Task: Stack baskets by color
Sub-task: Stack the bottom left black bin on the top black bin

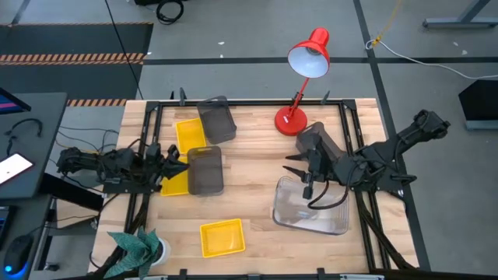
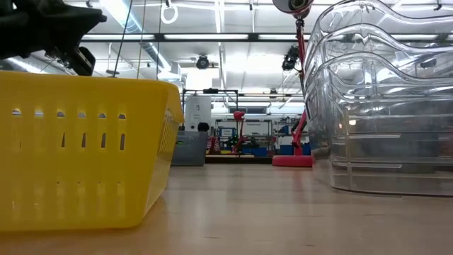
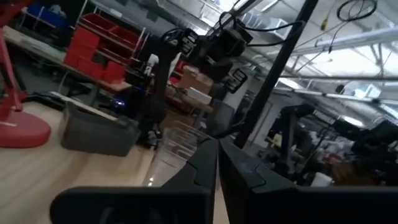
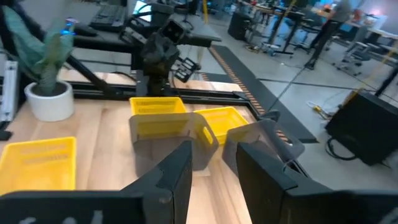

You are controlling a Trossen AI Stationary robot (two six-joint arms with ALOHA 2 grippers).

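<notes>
Several baskets are spread over a pale wooden surface (image 1: 249, 163), all shallow and rectangular with rounded corners. Seen from above, a yellow basket (image 1: 191, 134) lies toward the far left, and a dark grey basket (image 1: 217, 120) stands just beside it at the far edge, slightly tilted. A second grey basket (image 1: 205, 169), translucent and smoky, lies nearer the middle, and the edge of another yellow basket (image 1: 174, 184) shows just beside it on its left. A lone yellow basket (image 1: 222, 237) sits near the front edge; in the low view its wall (image 2: 85, 145) is pierced by a row of narrow vertical slots and the rim is rolled outward. On the right, clear baskets (image 1: 310, 206) are nested in a stack; in the low view the rims are seen one above another, wavy and glassy.

The left pincer (image 1: 170, 162) is held high at the left side, above the partly hidden yellow basket; its fingers (image 3: 214, 171) are pressed together, and whether anything is clamped between them cannot be told. The right pincer (image 1: 307, 173) hangs over the far edge of the clear stack, with its fingers (image 4: 177, 171) set apart and nothing between them.

A red lamp (image 1: 299, 82) stands at the far edge, its base near the right arm. A small potted plant (image 1: 138, 247) stands at the front left corner.
</notes>
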